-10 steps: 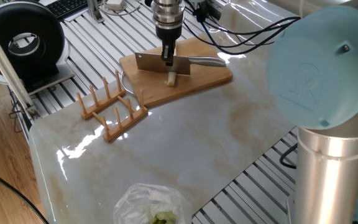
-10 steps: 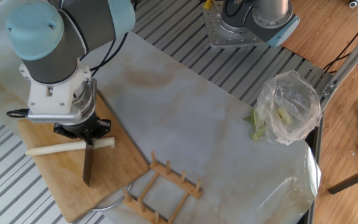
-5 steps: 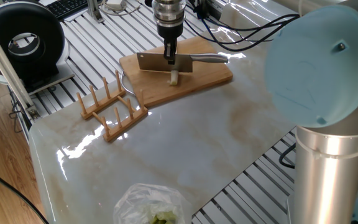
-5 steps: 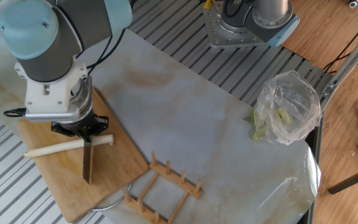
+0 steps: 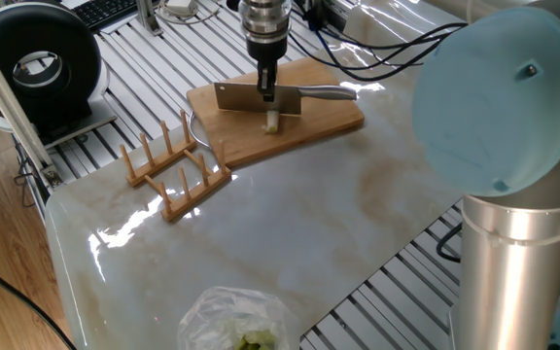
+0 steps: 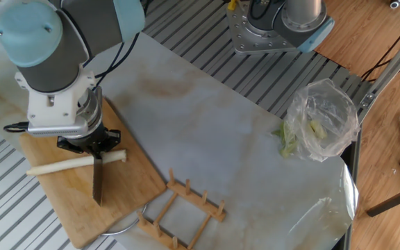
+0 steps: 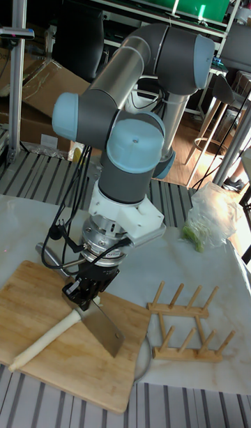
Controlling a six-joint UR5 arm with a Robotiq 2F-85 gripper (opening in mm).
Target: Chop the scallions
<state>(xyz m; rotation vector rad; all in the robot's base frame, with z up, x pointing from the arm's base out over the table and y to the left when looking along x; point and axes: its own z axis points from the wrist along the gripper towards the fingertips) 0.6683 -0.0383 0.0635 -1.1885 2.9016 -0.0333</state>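
Observation:
A long pale scallion stalk point(image 6: 54, 164) lies across the wooden cutting board point(image 6: 127, 184). In the one fixed view only its end point(image 5: 271, 122) shows below the cleaver point(image 5: 239, 95). My gripper point(image 6: 92, 147) is shut on the cleaver near the middle of the blade's top edge. The blade point(image 6: 97, 182) stands edge-down across the stalk, close to its right end. The tall fixed view shows the gripper point(image 7: 84, 290) over the board point(image 7: 42, 295), the blade point(image 7: 106, 328) across the scallion point(image 7: 42, 343). Whether the edge touches the stalk I cannot tell.
A wooden peg rack point(image 6: 182, 208) lies just off the board's corner. A clear plastic bag point(image 6: 321, 128) with green bits sits near the table's far edge. A second arm's base point(image 6: 280, 24) is bolted at the back. A black round device point(image 5: 37, 68) stands off the table.
The gripper and cleaver shifted slightly toward the stalk's long end during the last second; since half a second ago almost nothing moved. The stalk shifted slightly with them.

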